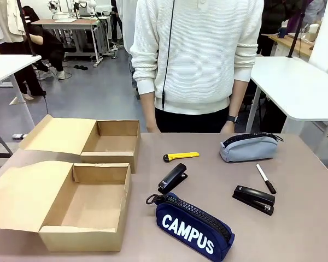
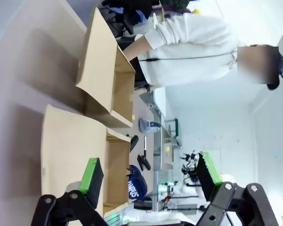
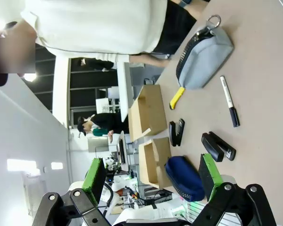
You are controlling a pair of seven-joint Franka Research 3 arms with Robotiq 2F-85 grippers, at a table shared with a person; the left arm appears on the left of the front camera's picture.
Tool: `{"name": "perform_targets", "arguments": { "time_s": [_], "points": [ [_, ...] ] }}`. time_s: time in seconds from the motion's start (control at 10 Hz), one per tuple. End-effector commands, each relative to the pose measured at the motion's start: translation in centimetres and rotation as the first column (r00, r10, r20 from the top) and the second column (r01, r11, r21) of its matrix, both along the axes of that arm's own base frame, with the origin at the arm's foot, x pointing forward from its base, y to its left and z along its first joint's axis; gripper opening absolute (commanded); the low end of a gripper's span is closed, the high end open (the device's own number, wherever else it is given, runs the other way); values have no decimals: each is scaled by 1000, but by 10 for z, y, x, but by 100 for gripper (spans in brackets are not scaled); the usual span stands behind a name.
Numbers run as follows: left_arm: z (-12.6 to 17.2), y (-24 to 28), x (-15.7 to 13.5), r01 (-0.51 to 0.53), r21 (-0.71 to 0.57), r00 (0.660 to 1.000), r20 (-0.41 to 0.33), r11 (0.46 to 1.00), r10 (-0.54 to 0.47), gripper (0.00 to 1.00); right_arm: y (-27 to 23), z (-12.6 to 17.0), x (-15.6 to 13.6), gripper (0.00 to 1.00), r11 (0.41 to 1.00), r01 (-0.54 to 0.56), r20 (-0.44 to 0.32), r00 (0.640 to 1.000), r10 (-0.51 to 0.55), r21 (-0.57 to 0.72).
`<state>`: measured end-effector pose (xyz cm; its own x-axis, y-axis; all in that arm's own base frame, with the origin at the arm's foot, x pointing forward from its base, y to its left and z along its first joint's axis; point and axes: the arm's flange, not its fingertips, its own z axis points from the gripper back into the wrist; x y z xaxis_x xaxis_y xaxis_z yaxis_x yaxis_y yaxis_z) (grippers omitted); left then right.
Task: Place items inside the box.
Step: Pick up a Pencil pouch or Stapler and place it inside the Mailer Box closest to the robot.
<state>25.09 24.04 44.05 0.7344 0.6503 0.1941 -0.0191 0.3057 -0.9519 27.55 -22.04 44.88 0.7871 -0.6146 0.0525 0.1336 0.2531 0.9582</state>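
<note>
Two open, empty cardboard boxes stand at the table's left, a near one [image 1: 87,210] and a far one [image 1: 113,143]. The items lie to their right: a yellow utility knife [image 1: 181,156], a black stapler [image 1: 173,178], a second black stapler [image 1: 253,198], a navy "CAMPUS" pencil case [image 1: 194,228] and a grey pencil case [image 1: 249,147]. My left gripper [image 2: 148,174] hangs open high on the near side, short of the boxes [image 2: 108,84]. My right gripper [image 3: 152,174] is open too, held high on the near side, short of the grey case [image 3: 203,59], the knife [image 3: 177,97] and the staplers [image 3: 218,146]. Neither holds anything.
A white marker with a black cap [image 1: 265,178] lies between the grey case and the right stapler. A person in a white sweater [image 1: 197,60] stands at the far edge, hands at the table's rim. The boxes' flaps [image 1: 22,191] spread out to the left.
</note>
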Motion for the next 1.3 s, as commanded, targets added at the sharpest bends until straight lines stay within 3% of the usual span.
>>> {"name": "perform_targets", "arguments": {
  "time_s": [0.0,0.4,0.5,0.6,0.8,0.9,1.0,1.2],
  "points": [
    [22,-12,-3,47,47,998,45,998,-49,100,-2,7,-5,100,999,-27,10,1000,27,-36],
    [22,-12,-3,47,47,998,45,998,-49,100,1,6,-4,100,1000,-16,-16,1000,16,-22],
    [22,-12,-3,47,47,998,45,998,-49,100,34,21,4,100,977,-60,-25,998,56,-205],
    [22,-12,-3,47,47,998,45,998,-49,100,78,37,18,100,917,-178,25,980,200,-356],
    [22,-12,-3,47,47,998,45,998,-49,100,146,56,51,100,768,-328,11,917,399,-550],
    [22,-12,-3,47,47,998,45,998,-49,100,101,57,52,100,828,-309,23,933,360,-468],
    [22,-12,-3,47,47,998,45,998,-49,100,38,48,30,100,890,-353,71,919,388,-289],
    [22,-12,-3,47,47,998,45,998,-49,100,-49,10,-38,100,984,-126,56,989,134,-127]
  ]
}}
